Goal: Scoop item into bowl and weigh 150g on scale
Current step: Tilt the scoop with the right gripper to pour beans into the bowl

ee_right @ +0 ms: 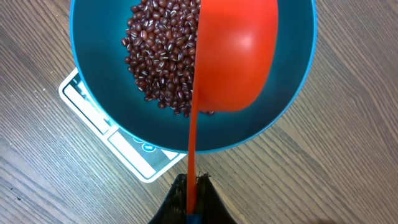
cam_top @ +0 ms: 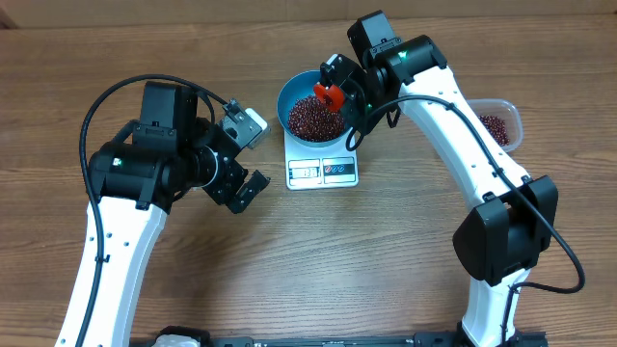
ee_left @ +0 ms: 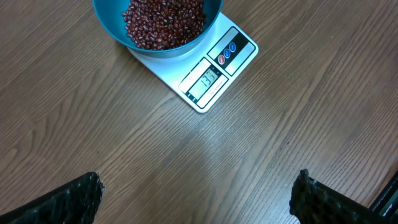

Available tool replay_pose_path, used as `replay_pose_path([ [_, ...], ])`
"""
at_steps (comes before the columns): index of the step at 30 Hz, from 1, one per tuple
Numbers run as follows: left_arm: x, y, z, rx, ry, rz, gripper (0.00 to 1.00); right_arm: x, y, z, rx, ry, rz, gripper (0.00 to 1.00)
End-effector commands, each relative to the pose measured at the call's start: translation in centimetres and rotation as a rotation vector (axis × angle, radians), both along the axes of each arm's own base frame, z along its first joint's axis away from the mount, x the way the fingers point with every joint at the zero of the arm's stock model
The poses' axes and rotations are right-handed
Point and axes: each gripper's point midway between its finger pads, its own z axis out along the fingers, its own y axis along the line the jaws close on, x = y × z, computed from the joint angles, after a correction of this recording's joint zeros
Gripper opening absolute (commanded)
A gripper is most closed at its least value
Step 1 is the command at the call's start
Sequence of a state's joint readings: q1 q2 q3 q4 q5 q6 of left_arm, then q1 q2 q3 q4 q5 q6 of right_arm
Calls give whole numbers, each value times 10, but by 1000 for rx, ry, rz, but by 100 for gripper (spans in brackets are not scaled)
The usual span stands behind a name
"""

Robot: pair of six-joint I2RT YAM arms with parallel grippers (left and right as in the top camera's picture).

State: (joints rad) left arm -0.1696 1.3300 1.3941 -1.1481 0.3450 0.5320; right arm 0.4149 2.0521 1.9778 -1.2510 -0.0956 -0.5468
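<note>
Black and spread wide, holding nothing, your left claw hovers over the wood-grain table just short of the white scale, whose display shows digits too blurred to read for sure, next to one red and two blue buttons. On the scale sits the blue bowl holding the dark red beans, and your right claw is clamped on the handle of a red scoop whose cup hangs over them. Farther right, a clear tub holds more beans.
</note>
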Motion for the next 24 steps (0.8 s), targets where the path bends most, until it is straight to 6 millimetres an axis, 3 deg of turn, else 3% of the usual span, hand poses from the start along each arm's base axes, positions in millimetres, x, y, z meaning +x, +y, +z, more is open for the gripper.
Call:
replay_pose_path([
  [1,2,-3,4,-5,-16,-26,99,4,1,27,22,-66,-4,4],
  [16,2,-3,4,-5,-16,-26,100,5,1,27,20,-71,-4,4],
  [21,2,-3,4,-5,-16,-26,100,16,-17,28,-89,-135,-47,4],
  [24,2,-3,4,-5,-16,-26,100,17,-19,28,-96,-137,-50,4],
])
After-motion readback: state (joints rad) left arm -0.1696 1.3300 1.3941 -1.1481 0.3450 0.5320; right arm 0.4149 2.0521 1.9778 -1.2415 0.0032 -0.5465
